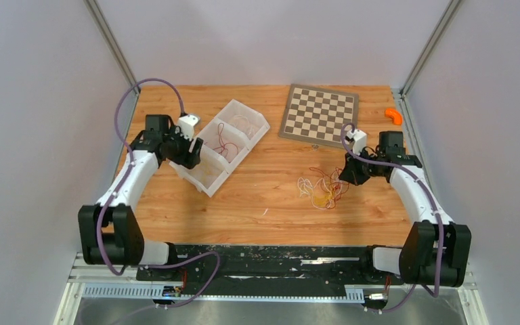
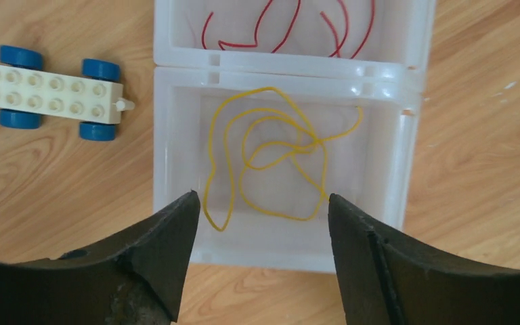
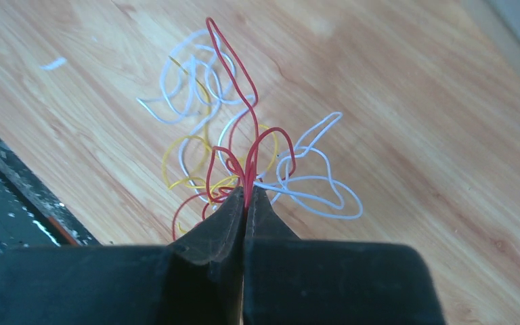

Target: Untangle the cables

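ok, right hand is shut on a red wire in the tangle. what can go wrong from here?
1. The red cable pinched by the right hand loops through the white cables and yellow cable; lifting may drag them all along or tighten the knot.
2. It is thin and held at the hand's very tip, so it could slip out.
3. The left hand hangs open over the tray, so nothing pins the rest down.

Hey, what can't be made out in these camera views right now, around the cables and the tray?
1. Top external: single strands of the tangle are too small to tell apart.
2. Left wrist: the red cable in the farther compartment of the tray is cut off by the top edge.
3. Right wrist: the shut right gripper hides whether it pinches anything besides the red strand, and covers the tangle beneath it.
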`<state>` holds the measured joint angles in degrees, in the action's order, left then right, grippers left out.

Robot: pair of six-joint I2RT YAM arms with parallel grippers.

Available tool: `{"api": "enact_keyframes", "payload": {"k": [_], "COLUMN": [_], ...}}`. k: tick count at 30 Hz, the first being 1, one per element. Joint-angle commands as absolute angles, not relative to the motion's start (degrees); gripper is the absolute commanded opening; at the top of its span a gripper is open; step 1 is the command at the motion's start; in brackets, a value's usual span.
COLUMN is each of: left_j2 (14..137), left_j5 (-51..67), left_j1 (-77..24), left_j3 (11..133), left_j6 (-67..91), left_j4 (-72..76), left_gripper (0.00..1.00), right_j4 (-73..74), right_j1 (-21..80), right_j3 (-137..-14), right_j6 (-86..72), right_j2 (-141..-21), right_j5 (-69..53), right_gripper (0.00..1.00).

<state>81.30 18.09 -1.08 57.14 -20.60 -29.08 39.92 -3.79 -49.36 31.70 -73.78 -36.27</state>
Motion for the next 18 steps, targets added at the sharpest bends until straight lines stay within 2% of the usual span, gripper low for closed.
{"api": "enact_keyframes", "payload": {"k": [1,4,5,8,12,15,18], "left_j2": [70.9,67.0,66.8,67.5,65.5,61.8,62.1], "left_j5": [26.6,33.2,35.0,39.0,52.0,54.7,53.6], "left_j1": [-0.4,-0.4,-0.4,-0.4,-3.4,-11.6,-20.1], "left_j3": [64.0,65.3,65.2,65.6,62.5,55.1,49.1], "left_j6": [-22.4,-24.7,-25.1,-24.1,-20.8,-18.6,-18.6], "left_j4": [-34.2,-35.8,-35.6,-35.2,-29.7,-15.5,-7.4], "left_gripper": [0.81,0.98,0.99,1.00,0.98,0.97,0.98], "right_j4": [40.2,40.1,40.1,40.2,40.1,39.9,39.9], "right_j1": [-2.9,-1.1,-0.4,3.1,4.9,6.5,7.6], "right_j3": [-54.4,-56.3,-56.8,-58.5,-61.5,-63.7,-64.8], "right_j6": [28.0,26.1,25.8,24.5,20.9,18.4,17.3], "right_j2": [-69.0,-67.5,-67.2,-66.7,-65.8,-65.0,-64.5], "right_j5": [-45.6,-48.6,-48.8,-49.7,-53.8,-56.1,-56.9], "right_gripper": [0.00,0.00,0.00,0.00,0.00,0.00,0.00]}}
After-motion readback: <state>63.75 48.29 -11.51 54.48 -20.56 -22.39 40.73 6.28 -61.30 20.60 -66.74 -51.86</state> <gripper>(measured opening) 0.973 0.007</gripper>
